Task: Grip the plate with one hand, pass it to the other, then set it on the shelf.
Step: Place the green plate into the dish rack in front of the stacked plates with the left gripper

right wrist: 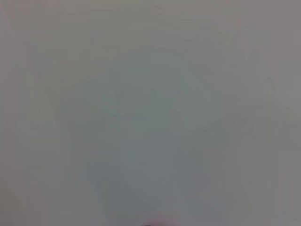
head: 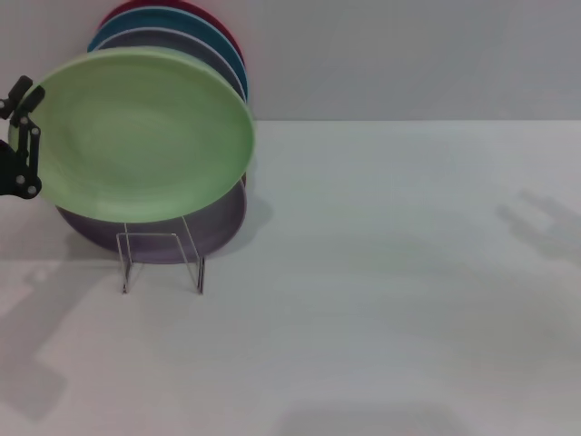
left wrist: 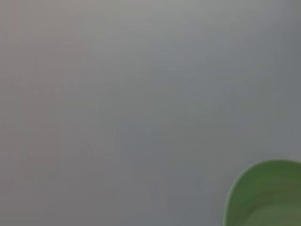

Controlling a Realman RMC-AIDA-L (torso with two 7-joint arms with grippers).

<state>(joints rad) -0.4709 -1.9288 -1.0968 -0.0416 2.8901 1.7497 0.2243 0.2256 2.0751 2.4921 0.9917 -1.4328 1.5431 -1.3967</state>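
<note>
Left gripper (head: pixel 24 136): slim black linkage w/ small pivot joints.

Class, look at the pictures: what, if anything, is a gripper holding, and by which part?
The left gripper holds the pale green plate by its rim, on the robot's left side, above the rack.

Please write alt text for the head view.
The left gripper holds a pale green plate by its left rim, in front of the plates standing in a metal wire rack on a white table. The right arm is not visible.
</note>
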